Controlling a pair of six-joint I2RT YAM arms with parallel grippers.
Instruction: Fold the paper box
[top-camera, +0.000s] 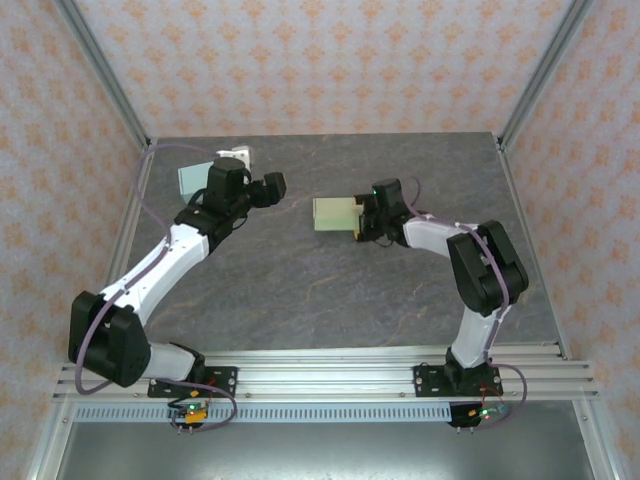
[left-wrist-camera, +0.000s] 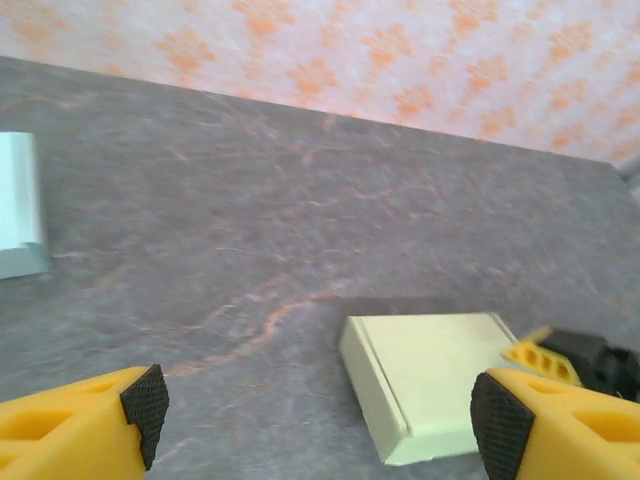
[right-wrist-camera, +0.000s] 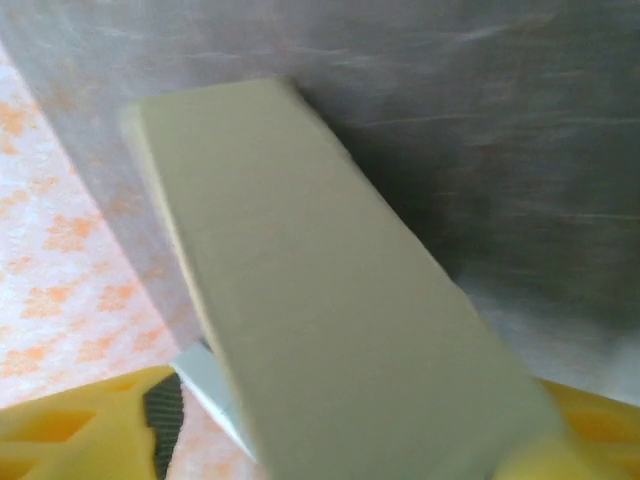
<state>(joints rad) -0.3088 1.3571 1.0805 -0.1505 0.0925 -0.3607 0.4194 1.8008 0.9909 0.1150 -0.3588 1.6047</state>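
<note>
Since the coming fold turns on how the paper box lies between the two arms, the right gripper is taken first. Its jaws are set wide about the box's right end, and a yellow finger is seen at each side in the right wrist view. Whether the pads actually press the card cannot be told. From that gripper the box's long axis is judged to run leftward and away, flat on the surface.

The left gripper is held wide open, with nothing between its pads. It is found to the left of the box and slightly further back, apart from it. The box's free left end is seen ahead of it, toward its right finger. The right arm is thus the nearer, being at the box, and only a short approach is left to the left arm.

Open surface is seen on the near side of the box and to its left, so room for turning a flap is judged ample. Well to the left of the box and further back, a pale blue box is seen behind the left arm. This is judged the only thing that could be brushed if that arm were drawn back.
</note>
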